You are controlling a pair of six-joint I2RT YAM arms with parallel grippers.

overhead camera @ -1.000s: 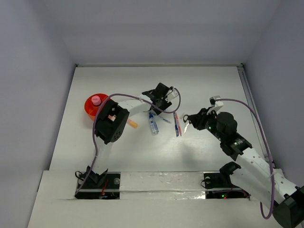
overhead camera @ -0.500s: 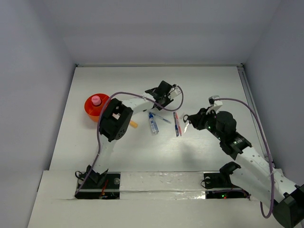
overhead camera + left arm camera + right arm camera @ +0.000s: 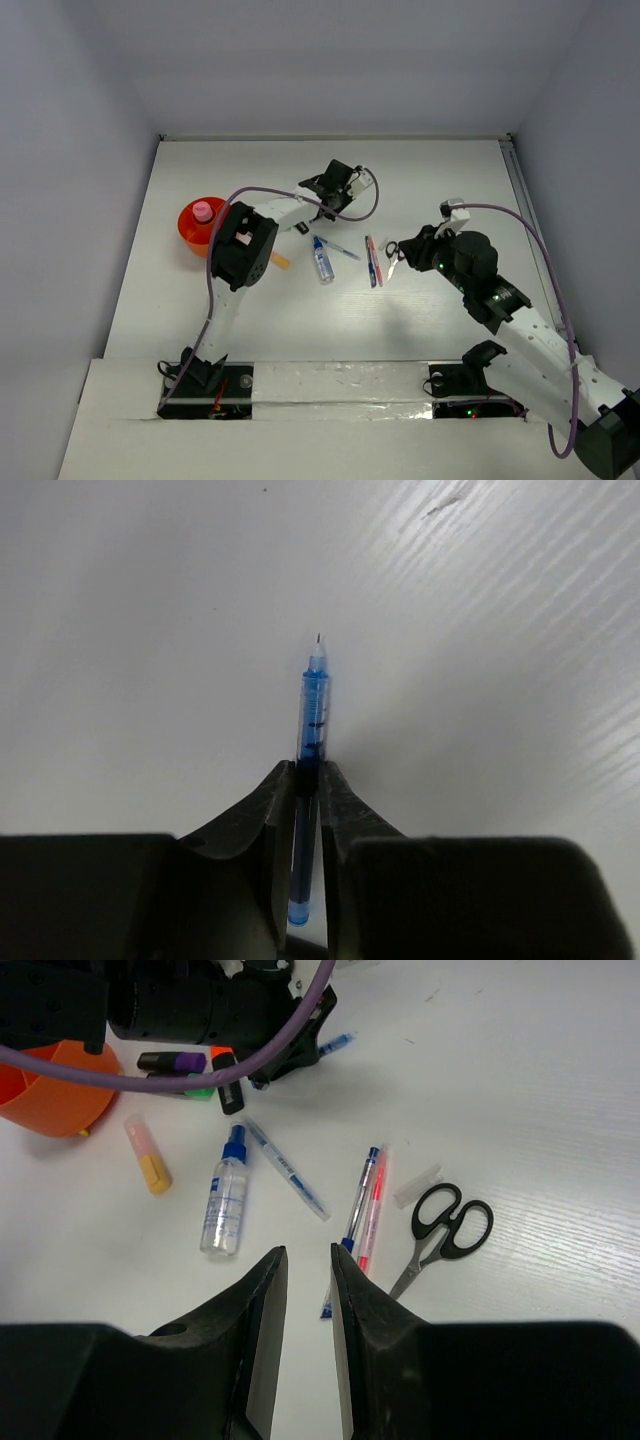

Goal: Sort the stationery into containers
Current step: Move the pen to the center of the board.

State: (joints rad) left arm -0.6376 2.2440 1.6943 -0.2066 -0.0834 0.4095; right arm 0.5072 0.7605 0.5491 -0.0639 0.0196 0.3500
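Note:
In the left wrist view my left gripper (image 3: pixel 305 772) is shut on a thin blue pen (image 3: pixel 313 705), whose tip points away over the white table. From above, this gripper (image 3: pixel 335 186) sits at mid-table, right of the orange container (image 3: pixel 186 224), which holds a pink-capped bottle (image 3: pixel 203 211). My right gripper (image 3: pixel 308 1252) hangs open with nothing between its fingers, above a blue pen (image 3: pixel 360 1195) and a red pen (image 3: pixel 374 1210). Black-handled scissors (image 3: pixel 440 1228) lie to their right. A clear blue-capped bottle (image 3: pixel 225 1202), another thin pen (image 3: pixel 287 1171) and a yellow marker (image 3: pixel 148 1156) lie to the left.
Purple (image 3: pixel 163 1061), orange (image 3: pixel 222 1056) and green (image 3: pixel 196 1088) highlighters lie under the left arm beside the container (image 3: pixel 48 1092). A clear pen cap (image 3: pixel 417 1186) rests by the scissors. The left arm's purple cable (image 3: pixel 300 203) loops over the table.
The left gripper has closed on the blue pen and its wrist has shifted a little to the left. The right arm has hardly moved.

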